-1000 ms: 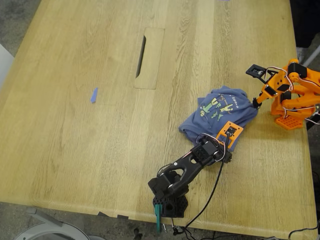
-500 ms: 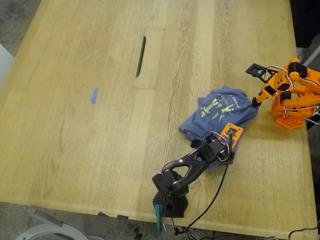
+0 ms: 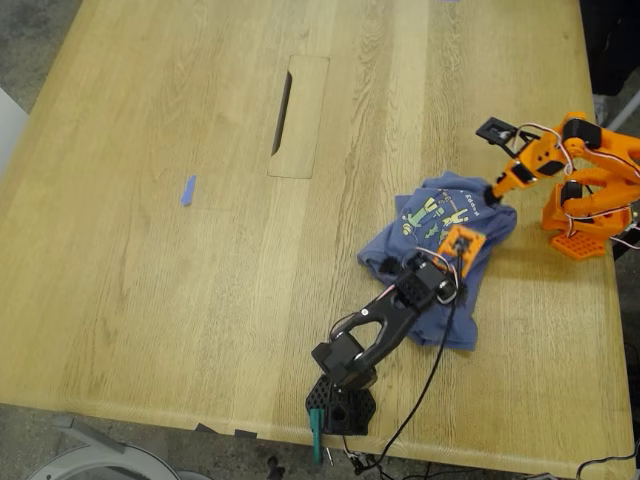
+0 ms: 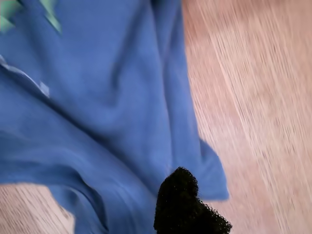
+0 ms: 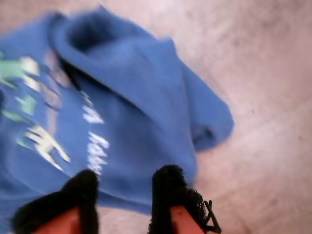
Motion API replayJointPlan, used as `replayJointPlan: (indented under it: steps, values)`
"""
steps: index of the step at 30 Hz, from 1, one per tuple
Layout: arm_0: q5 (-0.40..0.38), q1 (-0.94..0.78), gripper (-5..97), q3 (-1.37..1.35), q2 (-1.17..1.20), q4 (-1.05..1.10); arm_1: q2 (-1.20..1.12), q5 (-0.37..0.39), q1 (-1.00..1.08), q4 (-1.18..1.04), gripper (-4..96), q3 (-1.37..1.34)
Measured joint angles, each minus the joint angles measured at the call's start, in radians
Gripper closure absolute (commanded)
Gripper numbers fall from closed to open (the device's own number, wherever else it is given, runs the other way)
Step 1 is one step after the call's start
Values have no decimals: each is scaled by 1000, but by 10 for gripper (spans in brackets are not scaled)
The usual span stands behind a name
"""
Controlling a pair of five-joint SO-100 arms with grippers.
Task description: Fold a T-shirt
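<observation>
The periwinkle-blue T-shirt (image 3: 440, 225) lies crumpled on the wooden table at the exterior view's right, its printed chest facing up. My first gripper (image 3: 447, 258), on the black arm, is over the shirt's middle. In the first wrist view only one black fingertip (image 4: 179, 190) shows above the blue cloth (image 4: 107, 97), so its state is unclear. My second gripper (image 3: 493, 194), on the orange arm, sits at the shirt's right edge. In the second wrist view this gripper (image 5: 126, 187) is open, with its pads just above the T-shirt (image 5: 126, 102) near the white text.
A tiny blue strip (image 3: 188, 190) lies far off at the exterior view's left. A cable slot (image 3: 283, 112) is cut in the table (image 3: 150, 300). The orange arm's base (image 3: 580, 235) stands by the exterior view's right edge, the black arm's base (image 3: 340, 405) near the front edge.
The orange arm has reached toward the exterior view's left onto the shirt's edge. The black arm's gripper has moved further over the shirt, and a blue flap now trails toward the front edge.
</observation>
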State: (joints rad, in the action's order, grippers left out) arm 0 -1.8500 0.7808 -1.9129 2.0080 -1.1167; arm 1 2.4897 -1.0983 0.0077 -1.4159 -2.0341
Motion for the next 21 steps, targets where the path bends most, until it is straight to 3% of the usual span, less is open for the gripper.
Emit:
replayJointPlan:
  steps: [5, 11, 16, 21]
  values:
    - [94, -141, 532, 0, -18, 202, -206, 2, -86, 109, 912, 163]
    - [43, -222, 881, 0, -91, 425, -376, 25, -184, 147, 912, 272]
    - [0, -218, 917, -5, -172, 595, -422, 46, -195, 156, 912, 285]
    - [-28, -241, 915, -94, -230, 721, -305, 63, -176, 273, 912, 12]
